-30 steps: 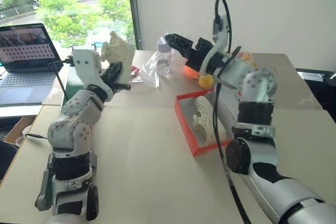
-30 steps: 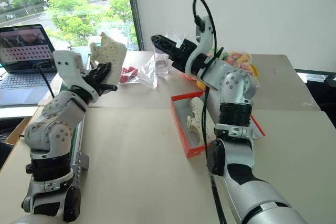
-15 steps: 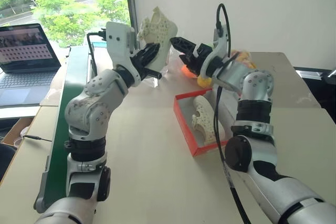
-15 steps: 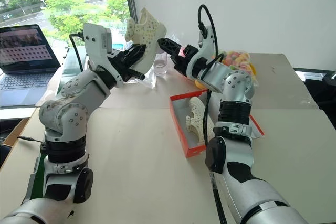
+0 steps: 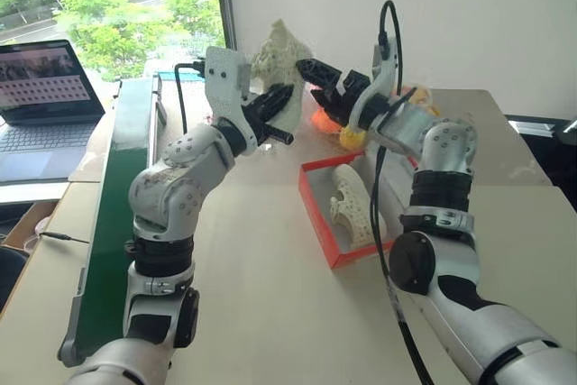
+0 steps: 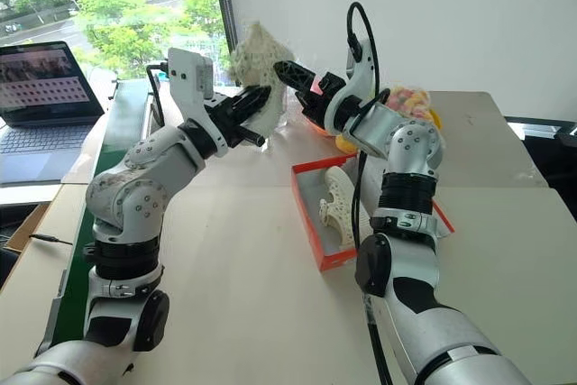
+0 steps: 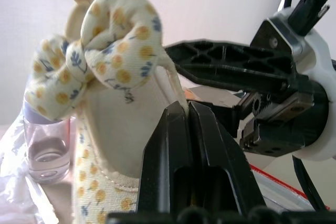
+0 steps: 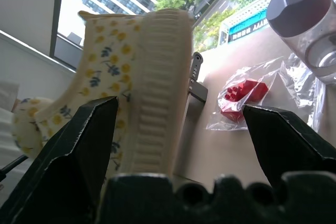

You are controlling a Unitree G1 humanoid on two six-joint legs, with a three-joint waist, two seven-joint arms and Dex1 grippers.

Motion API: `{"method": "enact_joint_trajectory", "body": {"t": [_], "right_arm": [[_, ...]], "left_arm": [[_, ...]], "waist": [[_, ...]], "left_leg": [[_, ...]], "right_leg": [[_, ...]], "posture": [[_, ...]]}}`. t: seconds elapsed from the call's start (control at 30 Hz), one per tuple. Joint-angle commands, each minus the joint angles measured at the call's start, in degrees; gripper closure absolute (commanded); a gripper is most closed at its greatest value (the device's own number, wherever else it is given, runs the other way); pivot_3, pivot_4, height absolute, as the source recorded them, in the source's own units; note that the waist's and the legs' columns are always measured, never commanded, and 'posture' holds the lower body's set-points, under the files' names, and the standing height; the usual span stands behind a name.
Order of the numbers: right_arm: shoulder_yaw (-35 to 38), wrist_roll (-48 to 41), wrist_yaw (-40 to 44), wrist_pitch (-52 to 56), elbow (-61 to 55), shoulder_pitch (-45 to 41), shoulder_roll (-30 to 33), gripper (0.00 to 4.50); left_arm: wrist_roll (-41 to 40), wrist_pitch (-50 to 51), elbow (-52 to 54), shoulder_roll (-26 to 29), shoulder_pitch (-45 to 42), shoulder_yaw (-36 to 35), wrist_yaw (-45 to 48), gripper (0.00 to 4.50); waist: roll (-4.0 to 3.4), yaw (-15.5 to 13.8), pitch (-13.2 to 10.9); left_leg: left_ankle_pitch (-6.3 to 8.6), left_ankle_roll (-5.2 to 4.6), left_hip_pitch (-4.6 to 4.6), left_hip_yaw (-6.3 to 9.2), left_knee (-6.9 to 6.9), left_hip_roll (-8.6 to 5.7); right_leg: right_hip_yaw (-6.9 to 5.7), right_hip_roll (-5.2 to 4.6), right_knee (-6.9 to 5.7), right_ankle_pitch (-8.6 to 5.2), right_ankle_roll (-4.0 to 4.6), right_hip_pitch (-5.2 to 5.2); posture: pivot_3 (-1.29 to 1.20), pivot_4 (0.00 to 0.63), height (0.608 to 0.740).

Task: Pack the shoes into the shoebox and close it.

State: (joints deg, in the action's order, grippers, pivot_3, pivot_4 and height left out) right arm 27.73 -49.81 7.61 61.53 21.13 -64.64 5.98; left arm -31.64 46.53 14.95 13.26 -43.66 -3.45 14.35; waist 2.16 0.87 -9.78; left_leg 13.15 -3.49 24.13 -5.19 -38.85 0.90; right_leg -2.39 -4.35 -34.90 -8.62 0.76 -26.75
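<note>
My left gripper (image 5: 278, 105) is shut on the rim of a cream shoe (image 5: 281, 59) and holds it in the air over the far part of the table. The left wrist view shows the shoe's flowered bow (image 7: 113, 40) and the shut gripper (image 7: 187, 109). My right gripper (image 5: 309, 72) is open, its fingertips right at the held shoe; in the right wrist view the ribbed sole (image 8: 157, 77) lies between the spread fingers (image 8: 86, 140). I cannot tell whether they touch it. The red-orange shoebox (image 5: 314, 209) stands open below, with the other shoe (image 5: 350, 207) inside.
A laptop (image 5: 50, 87) sits at the far left, with a long green strip (image 5: 113, 214) along the table's left edge. A clear bottle (image 8: 310, 19), a bag of red blocks (image 8: 244, 93) and a bag of colourful toys (image 6: 410, 101) lie at the back.
My left arm has swung the held shoe up and to the right, from near the laptop to the right gripper's fingertips. The right gripper has stayed open in place.
</note>
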Motion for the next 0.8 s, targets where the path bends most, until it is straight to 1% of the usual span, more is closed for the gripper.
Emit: {"method": "enact_joint_trajectory", "body": {"t": [0.03, 0.23, 0.7, 0.77, 0.8], "right_arm": [[0.4, -4.2, 0.0, 2.2, -4.7, -2.1, 0.5, 0.00], [0.5, -7.0, -0.4, 4.7, -6.5, -1.9, 1.5, 0.00], [-2.2, -5.4, 1.7, 3.0, -4.5, -0.1, 1.2, 0.00], [-2.5, -5.2, 2.1, 2.7, -3.7, -0.1, 1.0, 0.52], [-2.8, -5.1, 2.5, 2.5, -3.4, -0.1, 1.0, 0.68]], "left_arm": [[-0.3, -0.9, 2.7, 0.2, -0.9, -0.3, 0.6, 4.46], [-0.1, -1.1, 2.1, 0.5, -1.4, -0.6, 0.7, 4.46], [-0.1, -1.4, 1.1, -0.2, -3.8, -0.5, 1.0, 4.46], [-0.1, -1.3, 1.2, -0.1, -3.9, -0.6, 0.9, 4.50], [-0.1, -1.3, 1.3, 0.0, -3.9, -0.7, 0.8, 4.50]], "waist": [[0.00, 0.1, 0.0], [0.00, 0.0, 0.0], [0.00, 0.0, 0.0], [0.00, 0.0, 0.0], [0.00, 0.0, 0.0]], "left_leg": [[0.00, 0.00, 0.01, 0.00, 0.00, 0.00], [0.00, -0.01, 0.00, 0.00, -0.01, 0.00], [0.00, -0.02, 0.00, 0.00, -0.02, 0.00], [0.00, -0.02, 0.00, -0.01, -0.02, 0.00], [0.00, -0.02, 0.00, -0.01, -0.03, 0.00]], "right_leg": [[0.00, 0.00, 0.00, 0.00, 0.00, 0.00], [0.00, 0.00, 0.00, 0.01, -0.01, 0.00], [0.01, 0.01, 0.00, 0.02, -0.02, 0.00], [0.01, 0.01, 0.00, 0.02, -0.02, 0.00], [0.01, 0.01, 0.00, 0.02, -0.02, 0.00]], "posture": [[0.00, 0.150, 0.740], [0.00, 0.150, 0.740], [0.00, 0.150, 0.740], [0.00, 0.150, 0.740], [0.00, 0.150, 0.740]]}}
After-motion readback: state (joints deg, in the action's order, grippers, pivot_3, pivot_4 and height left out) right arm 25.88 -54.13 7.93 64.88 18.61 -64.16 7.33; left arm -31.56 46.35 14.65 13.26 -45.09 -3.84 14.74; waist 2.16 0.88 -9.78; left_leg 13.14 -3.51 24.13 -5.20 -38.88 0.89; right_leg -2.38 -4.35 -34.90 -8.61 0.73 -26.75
